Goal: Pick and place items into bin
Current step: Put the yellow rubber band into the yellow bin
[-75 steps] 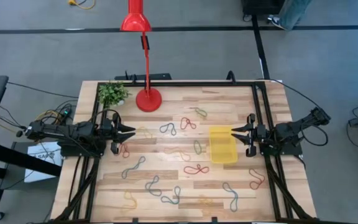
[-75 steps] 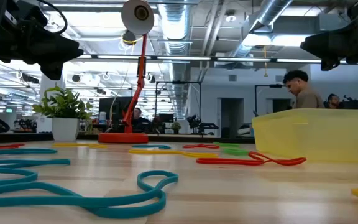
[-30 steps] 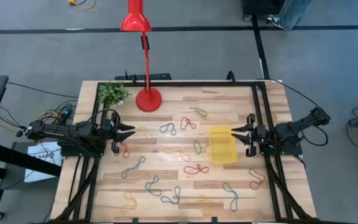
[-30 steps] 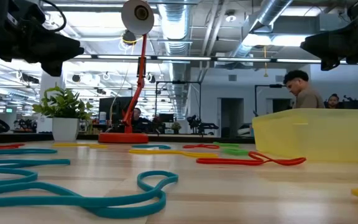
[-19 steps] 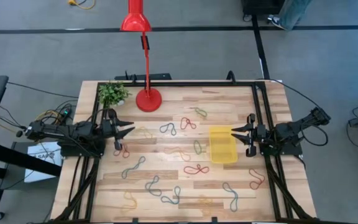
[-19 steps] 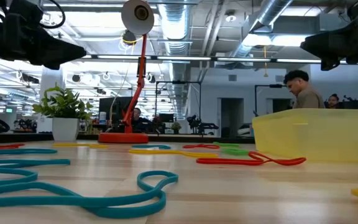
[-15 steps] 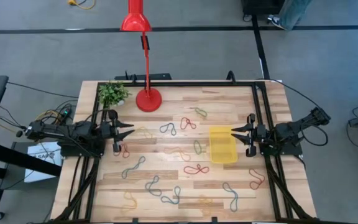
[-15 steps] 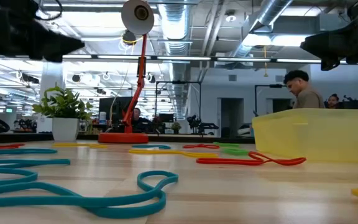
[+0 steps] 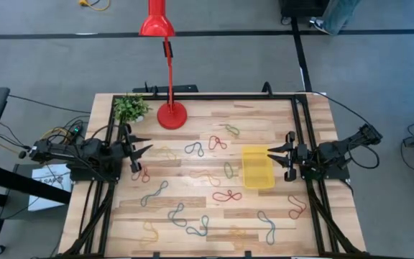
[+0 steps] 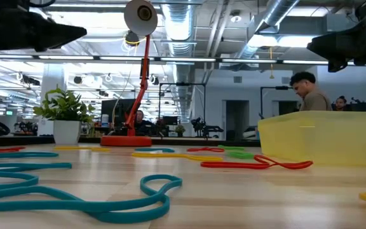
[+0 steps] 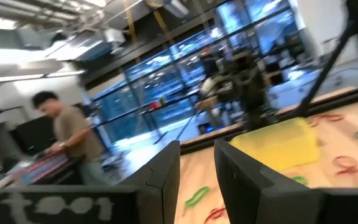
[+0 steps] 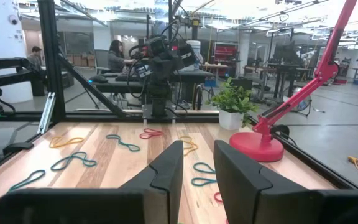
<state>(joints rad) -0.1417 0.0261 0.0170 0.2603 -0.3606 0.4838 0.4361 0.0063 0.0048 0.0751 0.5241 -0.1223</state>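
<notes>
Several thin coloured loops lie flat on the wooden table, among them a red one [image 9: 226,196], a teal one [image 9: 154,193] and a red one [image 9: 142,173] just below my left gripper. In the low view a teal loop [image 10: 75,200] lies nearest. The yellow translucent bin [image 9: 257,167] stands on the table's right half, also the bin [image 10: 323,137] and the bin [image 11: 278,146]. My left gripper [image 9: 141,147] hovers open at the left edge, rolled sideways, above the table [image 11: 196,149]. My right gripper [image 9: 275,158] hovers open just right of the bin [image 12: 197,149].
A red lamp base [image 9: 172,115] and a potted plant [image 9: 130,108] stand near the far edge. Black frame rails run along the left and right sides. People show in the room beyond: a person [image 10: 310,92] and a person [image 11: 67,134].
My left gripper has risen, still filling much of the low view's top left corner, and has rolled about its own axis while drawing slightly back toward the left edge. The right arm and the loops have kept still.
</notes>
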